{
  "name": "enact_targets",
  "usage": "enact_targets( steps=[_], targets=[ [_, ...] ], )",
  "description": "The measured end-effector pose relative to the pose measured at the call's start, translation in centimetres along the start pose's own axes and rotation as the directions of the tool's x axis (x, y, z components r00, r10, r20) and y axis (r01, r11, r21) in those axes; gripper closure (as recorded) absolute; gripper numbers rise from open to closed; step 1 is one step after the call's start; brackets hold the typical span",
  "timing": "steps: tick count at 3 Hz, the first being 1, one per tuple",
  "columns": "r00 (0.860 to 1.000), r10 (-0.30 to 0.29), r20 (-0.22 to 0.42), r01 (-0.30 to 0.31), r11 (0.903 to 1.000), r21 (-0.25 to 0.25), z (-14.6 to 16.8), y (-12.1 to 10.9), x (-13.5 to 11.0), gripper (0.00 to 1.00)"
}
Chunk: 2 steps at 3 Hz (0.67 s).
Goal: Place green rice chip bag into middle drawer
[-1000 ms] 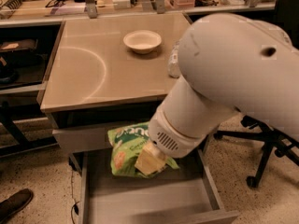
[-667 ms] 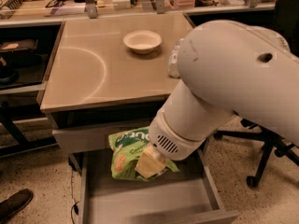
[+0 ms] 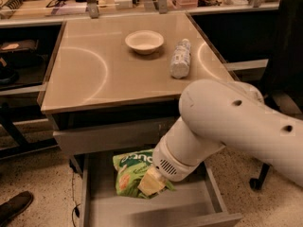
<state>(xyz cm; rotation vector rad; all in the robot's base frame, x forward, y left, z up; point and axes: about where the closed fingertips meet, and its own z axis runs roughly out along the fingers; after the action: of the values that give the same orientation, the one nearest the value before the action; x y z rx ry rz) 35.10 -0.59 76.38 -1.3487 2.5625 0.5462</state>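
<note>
**Q:** Operator's view, single arm. Where is the green rice chip bag [image 3: 130, 167]?

**A:** I see it inside the open middle drawer [image 3: 189, 205], over the rear of the floor and toward the left of the view, just below the table's [image 3: 94, 74] front edge. I cannot tell whether it rests on the floor or hangs just above it.

**Q:** And the gripper?

**A:** The gripper [image 3: 151, 182] is down in the drawer, touching the bag's lower right part. It is clenched on the bag.

**Q:** Which relation governs the next move?

**A:** The bag lies leftward of and behind the gripper. It is crumpled, and I read no clear long axis. I judge that letting go, then lifting straight up and away to the right, would clear it. The bowl [image 3: 144, 41] and white bottle [image 3: 180, 58] on the table are well apart from this.
</note>
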Motion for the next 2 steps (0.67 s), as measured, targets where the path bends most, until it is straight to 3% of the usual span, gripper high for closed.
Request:
enact_targets(
  steps=[1,2],
  targets=[
    [1.0,0.014,0.019,-0.014,0.9994,-0.033,3.8,-1.5,0.4,1.0],
    [0.998,0.047,0.033,-0.043,0.9939,-0.101,8.6,-2.2,0.9,1.0]
  ],
)
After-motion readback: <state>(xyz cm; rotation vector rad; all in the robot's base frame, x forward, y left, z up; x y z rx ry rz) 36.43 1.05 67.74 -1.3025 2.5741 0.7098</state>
